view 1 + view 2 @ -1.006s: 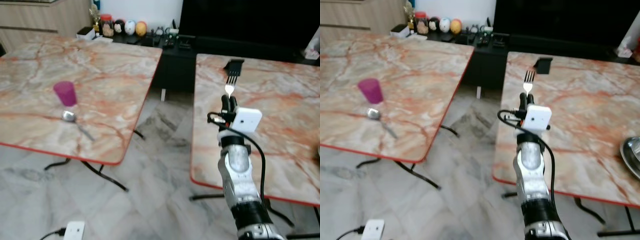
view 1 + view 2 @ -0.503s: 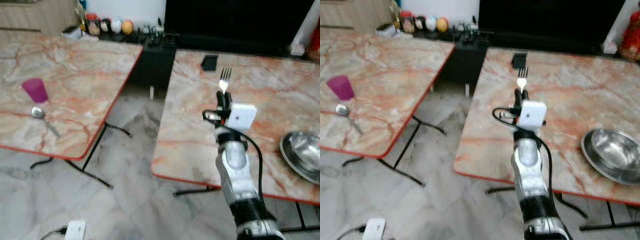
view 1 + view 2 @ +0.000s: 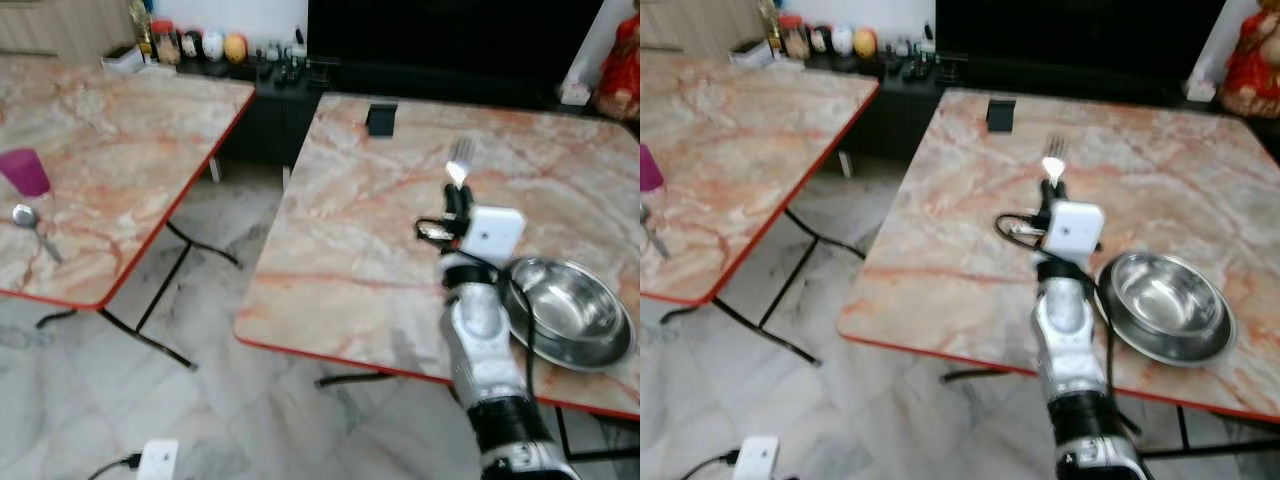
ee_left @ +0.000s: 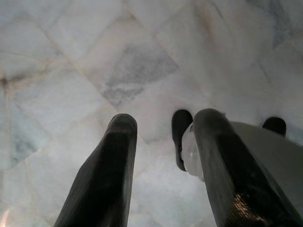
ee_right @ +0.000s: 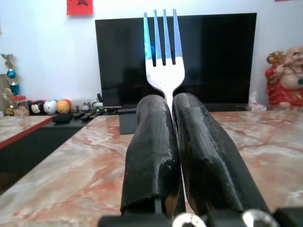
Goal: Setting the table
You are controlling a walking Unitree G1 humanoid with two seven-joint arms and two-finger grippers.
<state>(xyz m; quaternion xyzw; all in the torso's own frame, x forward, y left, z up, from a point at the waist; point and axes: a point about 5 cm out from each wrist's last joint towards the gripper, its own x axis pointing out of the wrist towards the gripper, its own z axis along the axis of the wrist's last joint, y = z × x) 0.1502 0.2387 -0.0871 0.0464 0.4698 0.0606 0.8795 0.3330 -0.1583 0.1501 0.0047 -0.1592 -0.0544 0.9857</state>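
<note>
My right gripper (image 3: 459, 196) is raised over the right marble table (image 3: 350, 230), shut on a silver fork (image 3: 460, 158) whose tines point up and away. In the right wrist view the fork (image 5: 163, 52) stands upright between the two black fingers (image 5: 151, 151). A steel bowl (image 3: 568, 312) sits on that table just to the right of my forearm. On the left table (image 3: 110, 180) are a purple cup (image 3: 24, 171) and a spoon (image 3: 28, 222). My left gripper (image 4: 161, 142) hangs open over the marble floor.
A small black object (image 3: 380, 119) lies at the far end of the right table. A dark TV cabinet with small ornaments (image 3: 225, 45) runs along the back wall. A red figurine (image 3: 618, 55) stands at far right. The white box above the floor is part of my left gripper.
The camera has swung right, so the right table and steel bowl now sit in front of me and the left table has slid left. The fork stays in my right gripper.
</note>
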